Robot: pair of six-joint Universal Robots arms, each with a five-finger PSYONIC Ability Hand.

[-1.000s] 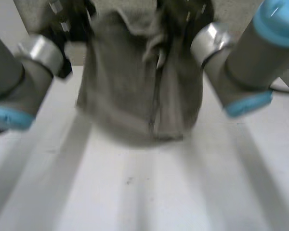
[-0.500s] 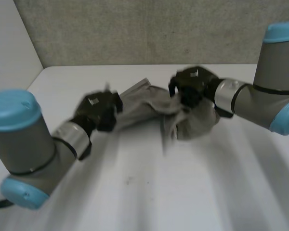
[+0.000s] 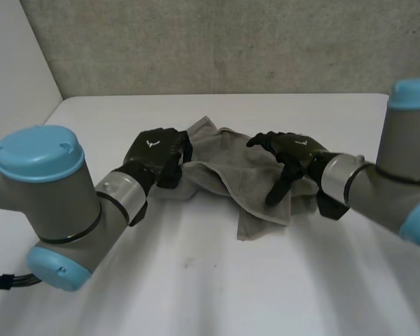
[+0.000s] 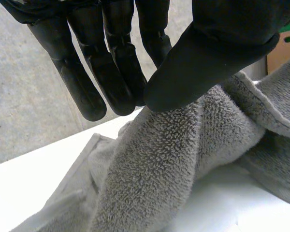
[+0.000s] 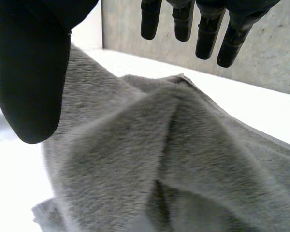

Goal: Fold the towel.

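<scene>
Head view: the towel (image 3: 255, 182) lay crumpled in a loose heap mid-bench, on the white bench (image 3: 196, 280) and nearer the grey wall (image 3: 217, 45) than the camera. One flap ran down toward the camera. The left hand (image 3: 157, 148) sat at the towel's left edge with its fingers pointing nearly level at the cloth. The right hand (image 3: 290, 150) was over the towel's right part, fingers spread and bent down toward the cloth. The left arm (image 3: 49, 196) and the right arm (image 3: 399, 189) came in from either side.

Left wrist view: the left hand (image 4: 116, 48) had its fingers (image 4: 89, 92) straight and side by side, with the thumb (image 4: 208, 53) brought in close to their tips. A raised ridge of the towel (image 4: 154, 179) ran up to the thumb tip. The thumb touched it. Cloth ran up between thumb and fingers, so I read the hand as pinching it. Bare bench (image 4: 38, 179) showed beside the towel.

Right wrist view: the right hand (image 5: 31, 63) was wide open, its fingers (image 5: 209, 36) straight and well apart from the thumb. The towel (image 5: 150, 159) bulged under the palm in soft folds, and nothing was gripped. The bench (image 5: 261, 106) ran beyond it to the wall.
</scene>
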